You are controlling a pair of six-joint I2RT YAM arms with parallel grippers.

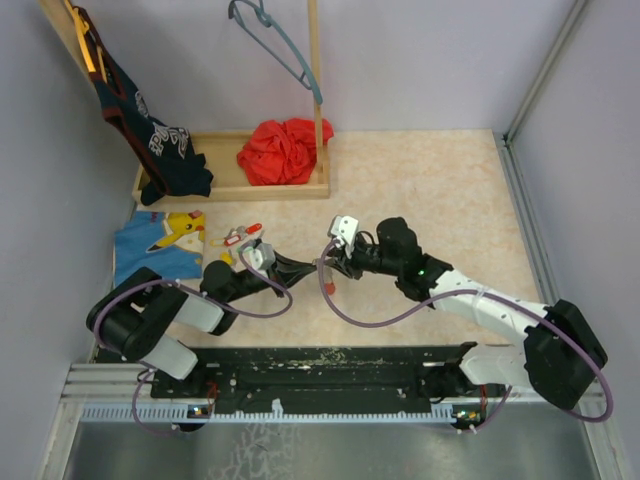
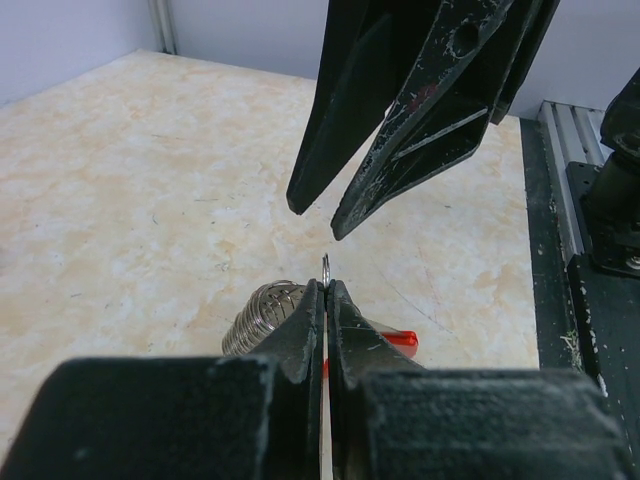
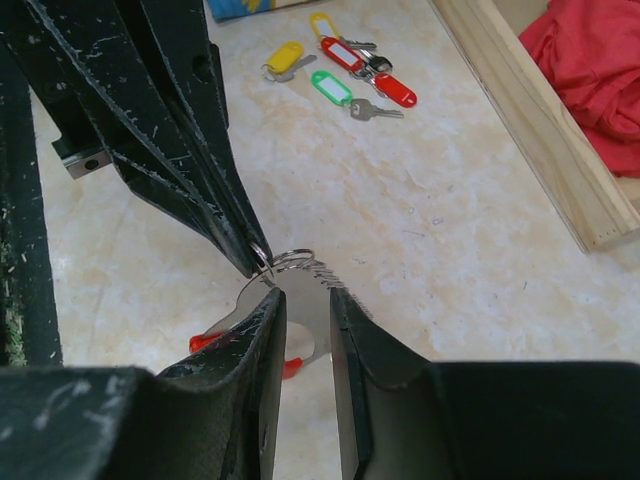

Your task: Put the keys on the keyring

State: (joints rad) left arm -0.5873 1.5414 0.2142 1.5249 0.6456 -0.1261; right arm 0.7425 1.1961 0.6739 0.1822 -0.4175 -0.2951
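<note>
The keyring is a thin metal split ring (image 2: 326, 266) joined to a grey metal coil (image 2: 262, 316) and a flat plate with red ends (image 3: 300, 310); in the top view it shows as a small red tab (image 1: 326, 285). My left gripper (image 2: 326, 285) is shut on the split ring and holds it at mid-table (image 1: 305, 268). My right gripper (image 3: 305, 295) is slightly open, its tips just short of the ring; the plate shows through the gap. It faces the left gripper (image 1: 312, 266). The keys (image 3: 345, 75), with yellow, red and green tags, lie loose on the table (image 1: 240, 238).
A blue cloth with a yellow cartoon print (image 1: 165, 240) lies left of the keys. A wooden rack base (image 1: 300, 190) at the back holds a red cloth (image 1: 283, 150); a dark shirt (image 1: 150, 140) hangs at the far left. A black rail (image 1: 330, 365) runs along the front.
</note>
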